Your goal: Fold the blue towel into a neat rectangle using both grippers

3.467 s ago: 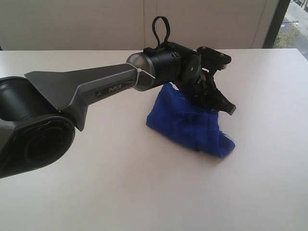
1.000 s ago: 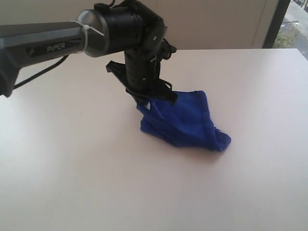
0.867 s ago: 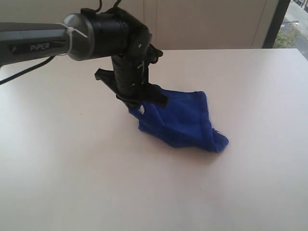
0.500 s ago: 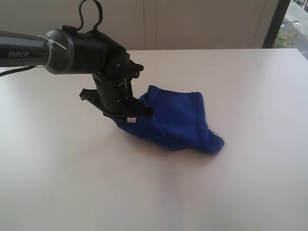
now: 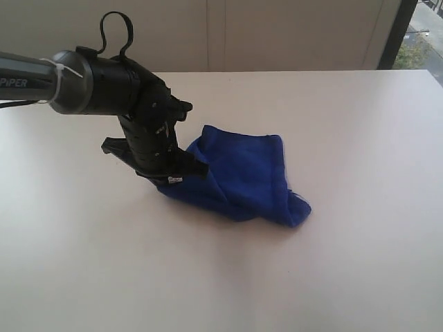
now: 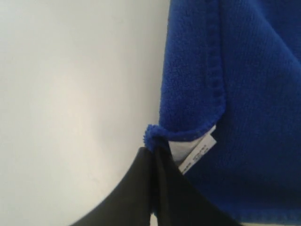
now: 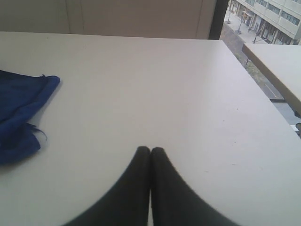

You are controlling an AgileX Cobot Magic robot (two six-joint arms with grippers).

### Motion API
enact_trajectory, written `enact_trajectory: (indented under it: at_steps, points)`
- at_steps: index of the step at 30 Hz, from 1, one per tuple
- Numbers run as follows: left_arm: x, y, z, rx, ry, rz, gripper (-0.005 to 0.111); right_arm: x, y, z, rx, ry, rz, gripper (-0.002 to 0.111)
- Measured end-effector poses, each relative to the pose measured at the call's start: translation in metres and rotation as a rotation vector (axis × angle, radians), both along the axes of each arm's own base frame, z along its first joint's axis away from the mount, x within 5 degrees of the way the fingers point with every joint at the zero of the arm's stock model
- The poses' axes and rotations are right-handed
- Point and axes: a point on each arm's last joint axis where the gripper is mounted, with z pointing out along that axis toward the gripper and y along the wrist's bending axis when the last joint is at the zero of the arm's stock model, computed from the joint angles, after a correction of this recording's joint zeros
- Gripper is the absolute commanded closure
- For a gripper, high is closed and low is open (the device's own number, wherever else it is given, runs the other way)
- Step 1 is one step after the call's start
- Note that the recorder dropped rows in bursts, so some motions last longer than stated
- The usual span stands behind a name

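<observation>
Now the left gripper is clamped on the towel at its corner, right by the white tag. The towel lies crumpled on the table. Right gripper: fingers pressed together on nothing, apart from the cloth.

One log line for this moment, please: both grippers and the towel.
left gripper: shut on blue towel corner beside white tag | right gripper: shut, empty, apart from towel | towel: bunched on table, not folded

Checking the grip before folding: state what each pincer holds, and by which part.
The left pincer pinches the blue towel at its corner beside the white tag. The right pincer is shut, holding nothing.
</observation>
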Motion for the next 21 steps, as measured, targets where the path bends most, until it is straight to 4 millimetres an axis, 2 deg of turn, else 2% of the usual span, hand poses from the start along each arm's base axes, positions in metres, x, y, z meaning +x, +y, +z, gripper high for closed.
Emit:
enact_trajectory:
  at_steps: [10,15,21]
  points:
    - [0.0,0.0,0.0,0.002,0.0,-0.006,0.107,0.001,0.0,0.004,-0.009,-0.05,0.0,0.108]
    - [0.0,0.0,0.0,0.002,0.0,-0.006,0.107,0.003,0.0,0.03,-0.057,-0.336,0.003,0.108]
    - [0.0,0.0,0.0,0.002,0.0,-0.006,0.107,-0.005,0.001,0.06,-0.113,-0.668,0.006,0.108]
